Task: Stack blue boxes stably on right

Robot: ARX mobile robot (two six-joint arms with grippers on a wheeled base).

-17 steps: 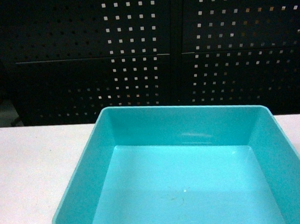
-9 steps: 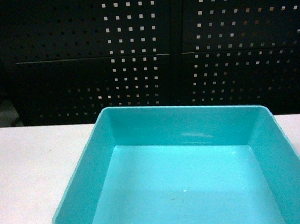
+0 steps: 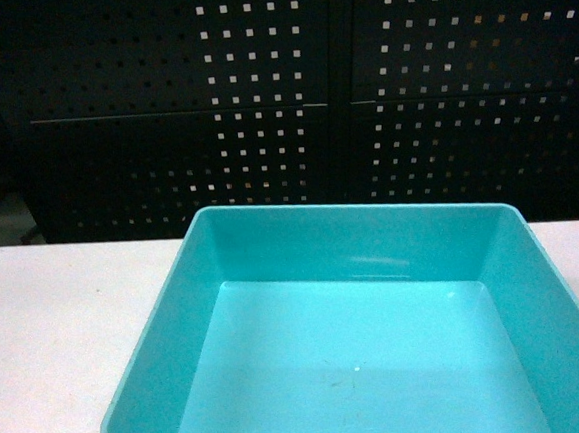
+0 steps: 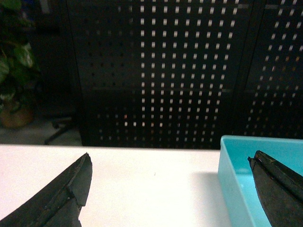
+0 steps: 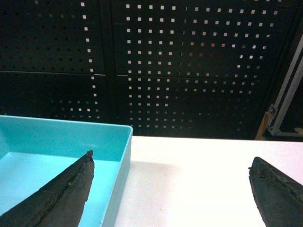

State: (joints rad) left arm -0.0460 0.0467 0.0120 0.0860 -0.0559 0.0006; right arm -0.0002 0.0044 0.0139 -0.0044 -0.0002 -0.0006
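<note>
Held back from the blue box, both tools were set for a 2-arm pickup, by my read. Box sat on the white desk [image 3: 57,325], open side up, nothing inside, far wall toward the black perforated panel [image 3: 279,87]. Left tool [image 4: 170,189] was wide open, holding nothing: neither finger over the box interior. Right tool [image 5: 173,189] mirrored it, also wide open and not gripping anything, box's right wall ahead of its fingers. No 2nd box in view, so the stack target couldn't be confirmed. Next move likely needed both tools brought forward to the walls, closed evenly, then a level lift.
</note>
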